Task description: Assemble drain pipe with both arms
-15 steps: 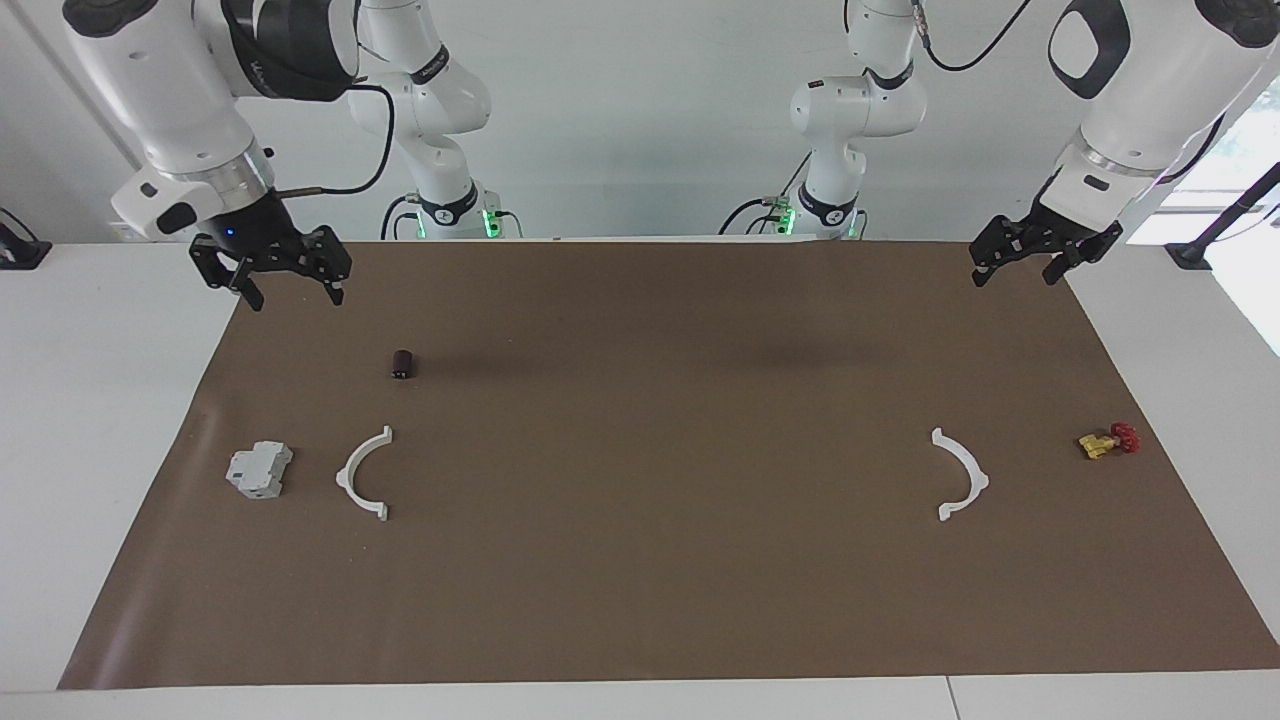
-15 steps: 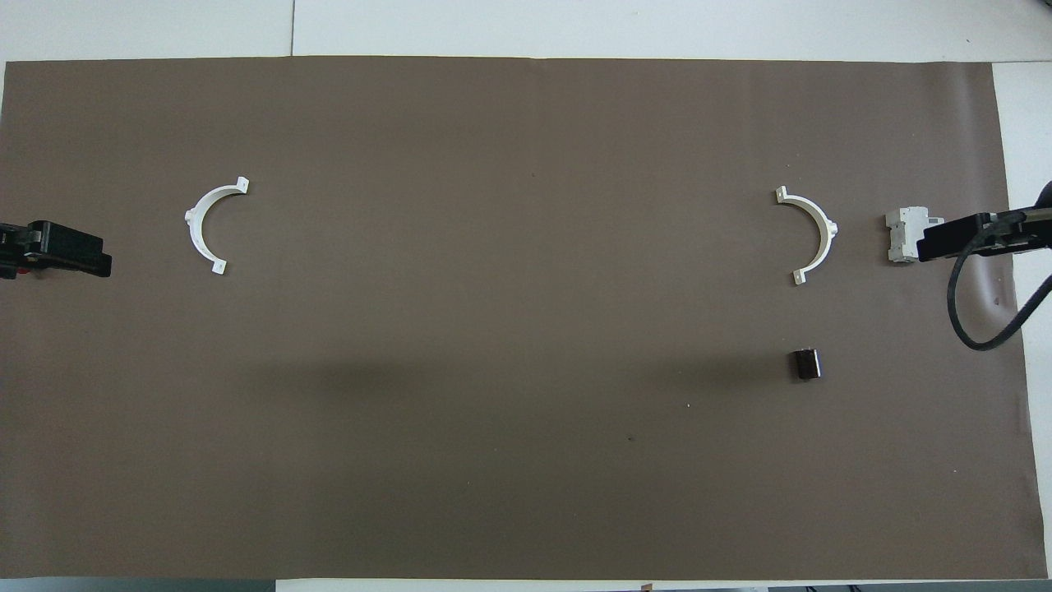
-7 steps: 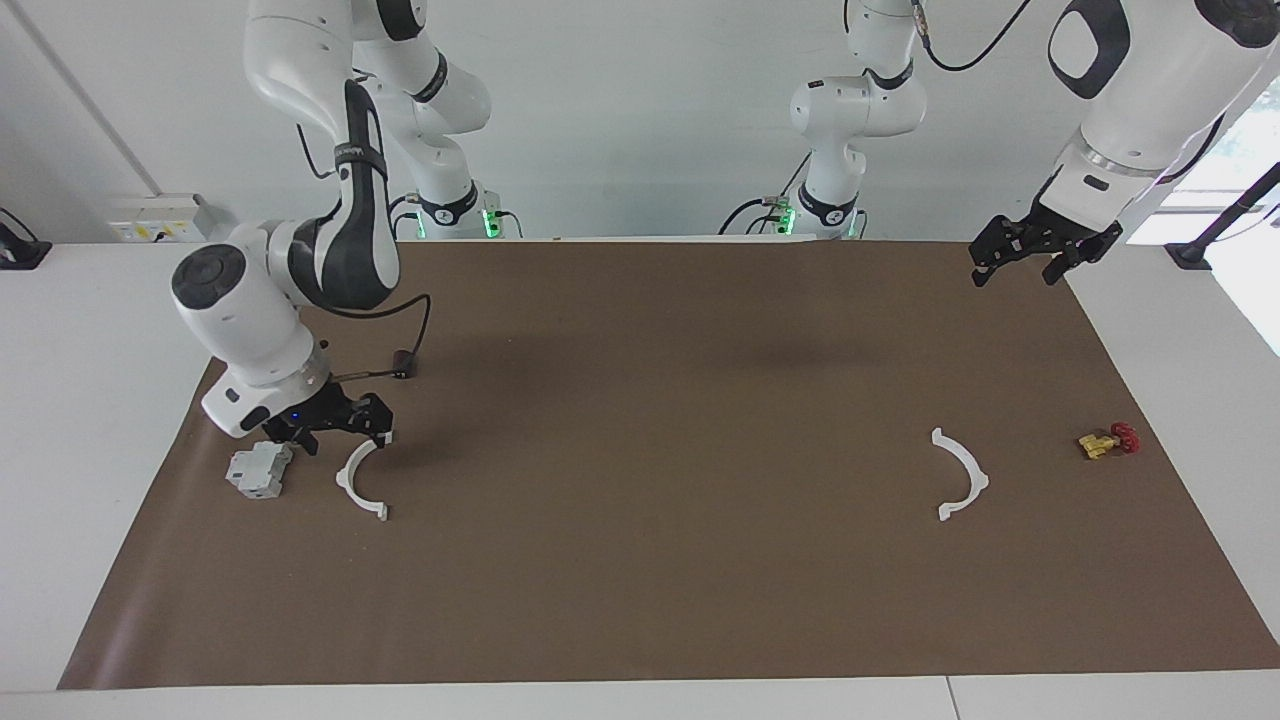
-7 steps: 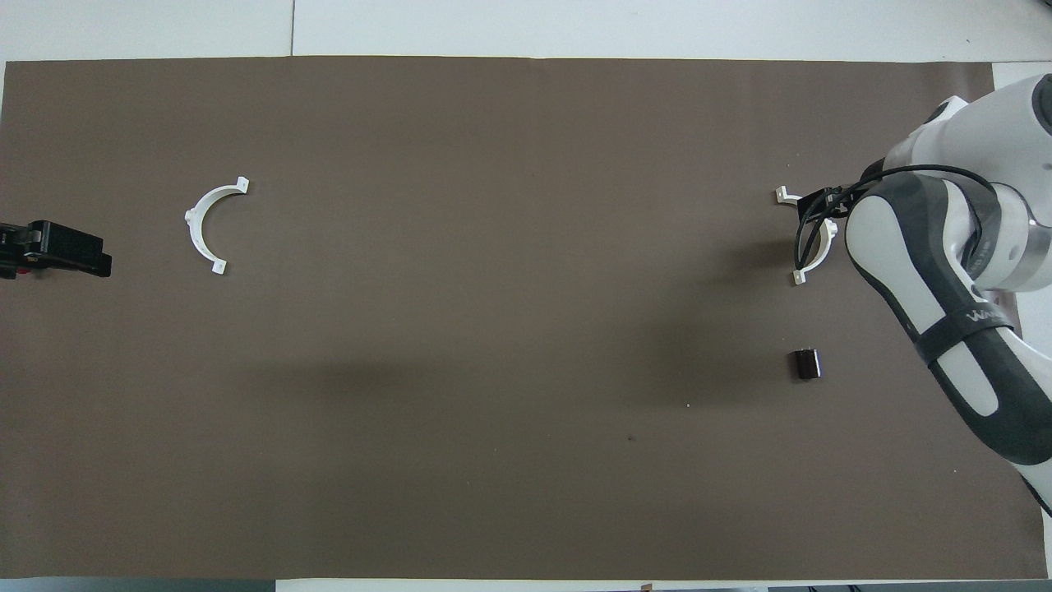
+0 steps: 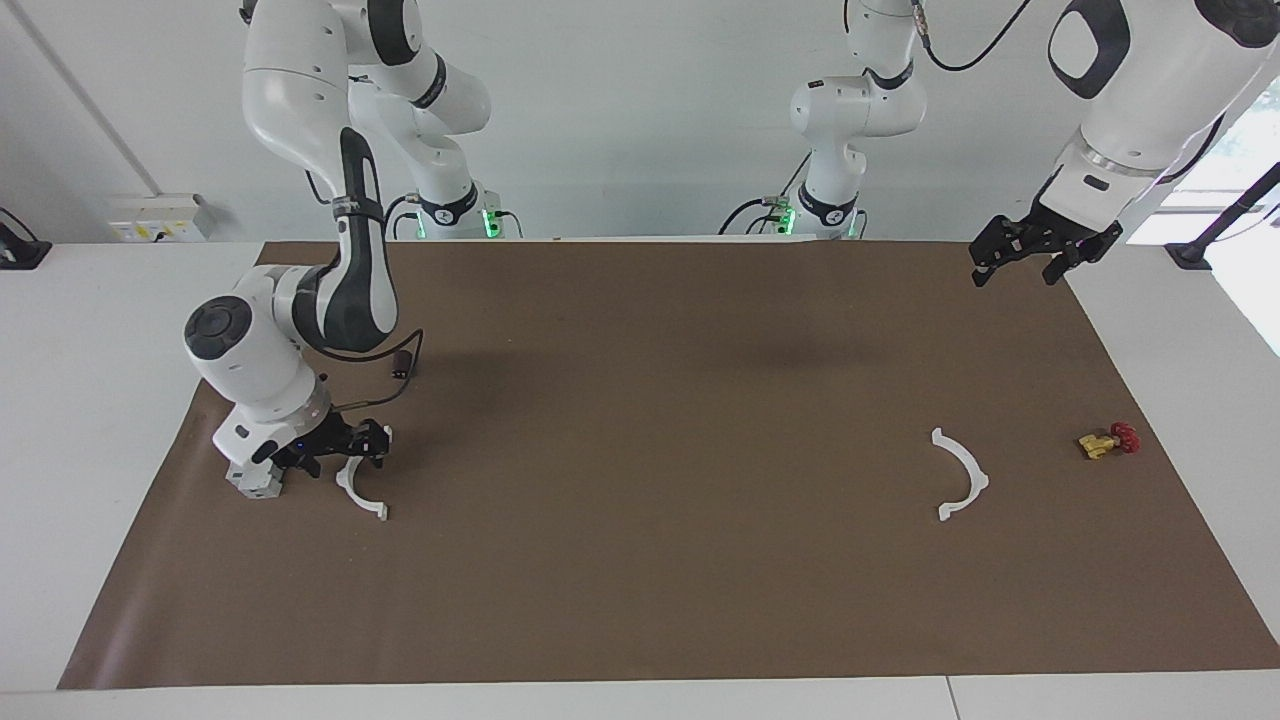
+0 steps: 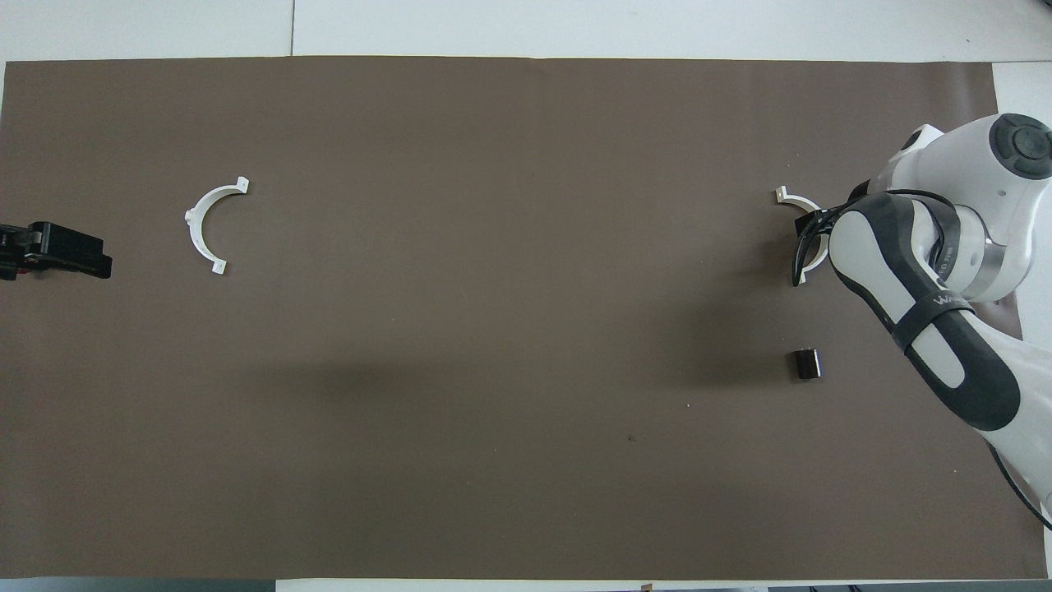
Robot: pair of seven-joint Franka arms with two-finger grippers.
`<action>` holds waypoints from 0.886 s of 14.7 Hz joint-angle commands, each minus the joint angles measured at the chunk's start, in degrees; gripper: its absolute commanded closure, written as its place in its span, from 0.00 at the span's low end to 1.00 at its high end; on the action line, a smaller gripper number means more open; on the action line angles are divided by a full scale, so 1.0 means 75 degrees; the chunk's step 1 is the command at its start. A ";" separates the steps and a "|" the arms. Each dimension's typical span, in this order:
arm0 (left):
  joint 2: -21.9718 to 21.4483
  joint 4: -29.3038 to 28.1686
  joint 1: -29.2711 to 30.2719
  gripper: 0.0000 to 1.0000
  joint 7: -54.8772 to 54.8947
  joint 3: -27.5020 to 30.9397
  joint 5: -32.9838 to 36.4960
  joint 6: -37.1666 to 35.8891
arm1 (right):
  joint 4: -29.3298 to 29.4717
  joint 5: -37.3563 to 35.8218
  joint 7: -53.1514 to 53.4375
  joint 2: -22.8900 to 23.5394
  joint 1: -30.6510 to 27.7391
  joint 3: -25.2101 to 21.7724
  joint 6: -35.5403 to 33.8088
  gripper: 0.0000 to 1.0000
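drain pipe half-ring, lower left of frame: my right gripper has just dropped onto it, grip unclear; left gripper waits, wide.

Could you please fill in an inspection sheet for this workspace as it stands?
Surface: brown mat on a white table, flat.
Job's things: two white half-rings lying apart, not joined: right-end half-ring and left-end half-ring.
Clutter: grey block beside the right-end half-ring, partly hidden by the arm; dark cylinder nearer the robots; small yellow and red part beside the left-end half-ring.
Grippers: right end effector low at the right-end half-ring; grip cannot be told. Left end effector open, raised over the mat's edge, idle.
Cables: black cable loops from the right wrist clear of the dark cylinder.
Surroundings: white wall; nothing seen in the way.
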 commanded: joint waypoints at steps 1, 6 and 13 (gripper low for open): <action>-0.0235 -0.0267 -0.0040 0.00 0.0058 0.0089 -0.0043 -0.0043 | -0.0237 0.0143 -0.0444 0.0013 -0.0141 0.0055 0.0382 0.23; -0.0435 -0.1600 -0.0017 0.05 0.0152 0.0089 -0.0008 0.1747 | -0.0366 0.0143 -0.0703 0.0013 -0.0141 0.0055 0.0583 0.43; 0.0899 -0.2400 0.0288 0.04 0.0948 0.0089 -0.0008 0.4794 | 0.0262 0.0143 -0.0658 0.0001 -0.0048 0.0090 -0.0314 1.00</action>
